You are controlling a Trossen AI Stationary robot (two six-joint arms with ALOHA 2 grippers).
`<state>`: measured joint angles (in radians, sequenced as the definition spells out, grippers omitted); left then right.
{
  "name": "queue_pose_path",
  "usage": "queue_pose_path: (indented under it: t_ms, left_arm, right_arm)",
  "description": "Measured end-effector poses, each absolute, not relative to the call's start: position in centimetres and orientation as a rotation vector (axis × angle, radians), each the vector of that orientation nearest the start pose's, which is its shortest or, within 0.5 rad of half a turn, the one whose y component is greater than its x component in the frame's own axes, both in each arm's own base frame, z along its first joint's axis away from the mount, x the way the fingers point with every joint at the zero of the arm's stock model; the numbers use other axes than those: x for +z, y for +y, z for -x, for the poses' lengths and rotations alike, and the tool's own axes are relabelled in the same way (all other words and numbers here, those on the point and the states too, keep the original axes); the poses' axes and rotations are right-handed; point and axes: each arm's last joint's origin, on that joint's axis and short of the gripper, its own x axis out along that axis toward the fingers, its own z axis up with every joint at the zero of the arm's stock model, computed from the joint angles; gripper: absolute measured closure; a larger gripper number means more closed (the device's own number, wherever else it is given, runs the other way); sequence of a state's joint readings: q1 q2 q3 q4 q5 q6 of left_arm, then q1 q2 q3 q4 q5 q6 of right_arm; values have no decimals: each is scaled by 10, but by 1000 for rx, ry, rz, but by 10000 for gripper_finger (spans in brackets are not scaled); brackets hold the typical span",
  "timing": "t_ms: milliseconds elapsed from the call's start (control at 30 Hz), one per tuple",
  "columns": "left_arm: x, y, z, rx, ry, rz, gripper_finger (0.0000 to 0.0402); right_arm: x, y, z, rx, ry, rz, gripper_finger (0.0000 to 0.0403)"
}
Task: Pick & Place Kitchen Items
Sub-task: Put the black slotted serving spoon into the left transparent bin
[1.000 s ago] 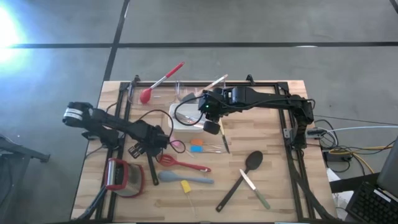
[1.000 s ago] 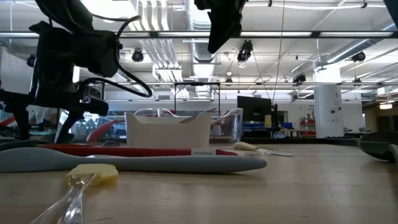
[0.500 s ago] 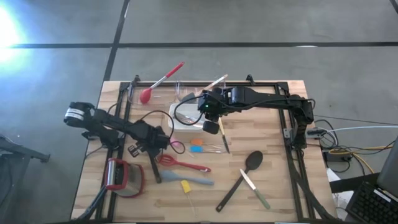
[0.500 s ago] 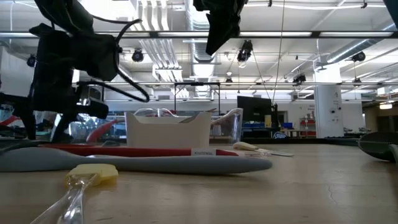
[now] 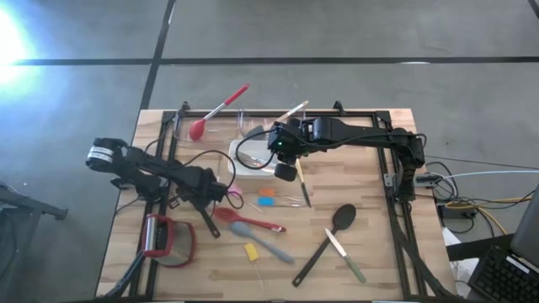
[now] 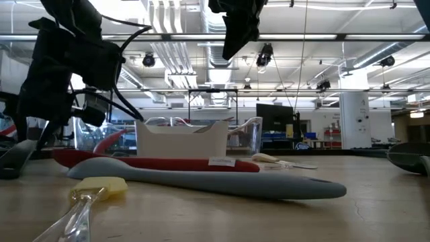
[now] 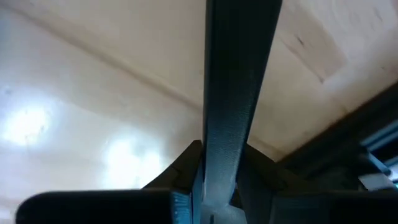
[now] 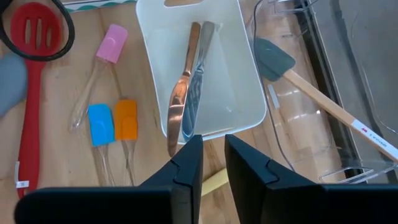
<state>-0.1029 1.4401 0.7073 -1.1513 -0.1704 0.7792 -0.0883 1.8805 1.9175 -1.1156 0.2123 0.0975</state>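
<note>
The wooden surface [image 5: 362, 194] carries everything, and the white dish [image 5: 253, 160] near its middle serves as the marker. The right arm reaches in from the right side, and its pincer [image 5: 286, 171] hangs just beside the dish's edge, fingers [image 8: 186, 180] parted with nothing between them. The left arm lies low across the surface on the other side of the dish, its pincer [image 5: 205, 204] clenched on the black handle of the turner [image 5: 208, 225], which runs away from the dish toward the near edge. A clear tub [image 5: 253, 122] stands just behind the dish. Inside the dish lie a copper knife [image 8: 180, 93] and a metal knife [image 8: 196, 81]. On the near side of the dish come the red spatula [image 5: 248, 221], then the grey-blue spatula [image 5: 263, 242] lying at a slant, with a small yellow piece [image 5: 250, 252] just beside it. A black spoon [image 5: 330, 236] lies farther out, well apart from the dish. Small pink [image 8: 111, 53], blue [image 8: 99, 123] and orange [image 8: 125, 119] pieces lie close by the dish.
</note>
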Motion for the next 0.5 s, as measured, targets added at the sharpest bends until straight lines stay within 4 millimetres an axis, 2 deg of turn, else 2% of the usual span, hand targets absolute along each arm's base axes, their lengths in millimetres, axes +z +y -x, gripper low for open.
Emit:
queue_pose_path:
  t_ms: [233,333,500]
  left_arm:
    - [183,-19,-186,-626,1770,-761,328]
    - [202,-22,-191,-596,1682,-723,328]
    - [239,-22,-197,-415,1495,-636,328]
  right_arm:
    - [339,-40,-386,-325,1066,-22,343]
    - [339,-40,-386,-326,1066,-25,346]
    - [339,-40,-386,-339,1062,-46,343]
